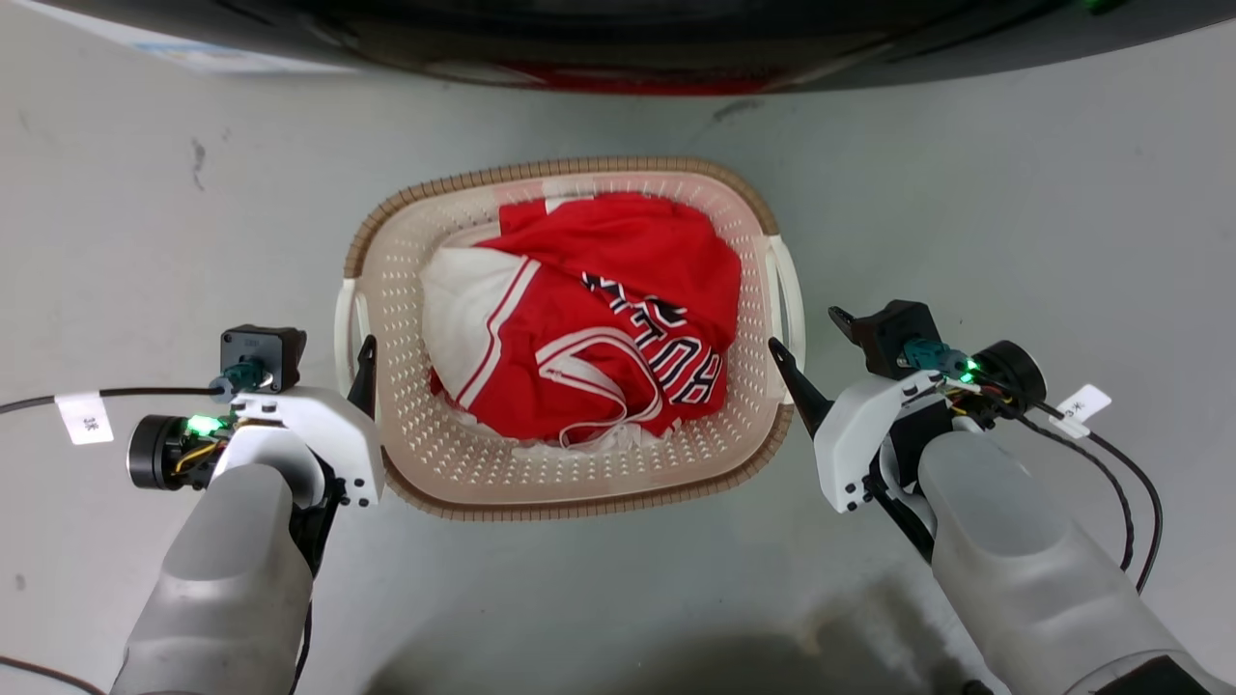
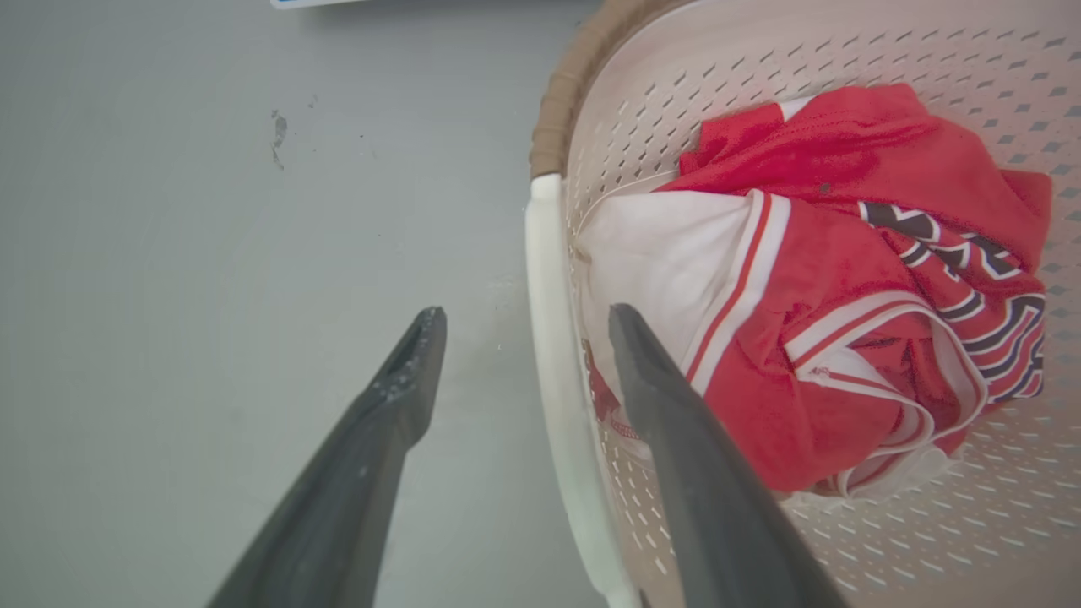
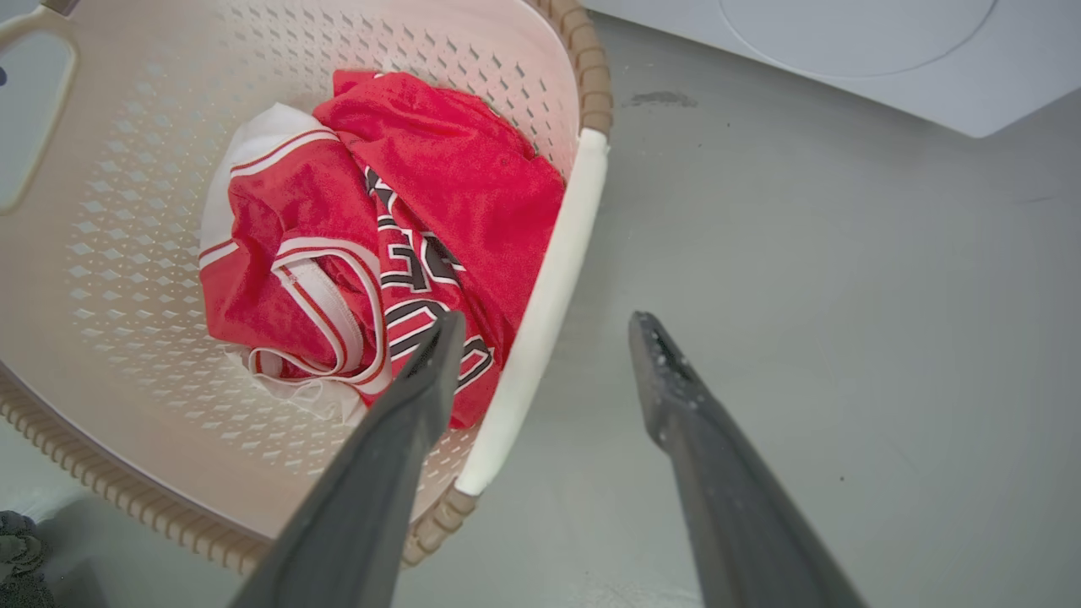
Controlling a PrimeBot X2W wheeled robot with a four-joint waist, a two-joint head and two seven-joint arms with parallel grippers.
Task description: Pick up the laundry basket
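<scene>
2 grippers flank the laundry basket (image 1: 401, 290), which stands on the grey floor (image 1: 145, 241) in the middle of the head view. Nearest us, the left gripper (image 2: 525, 311) sits at the basket's 9 o'clock with its fingers spread wide, straddling the white left handle (image 2: 545, 279): 1 finger hangs outside above the floor, the other inside above the perforated wall. The right gripper (image 3: 549, 317), at 3 o'clock, is spread just as wide astride the right handle (image 3: 547, 279), 1 finger on each side. We cannot tell whether any finger touches the plastic. Inside the basket lies a crumpled red and white garment (image 1: 618, 280) with dark lettering. Beyond the brown rim, at 12 o'clock, a dark curved machine edge (image 1: 618, 39) crosses the view.
</scene>
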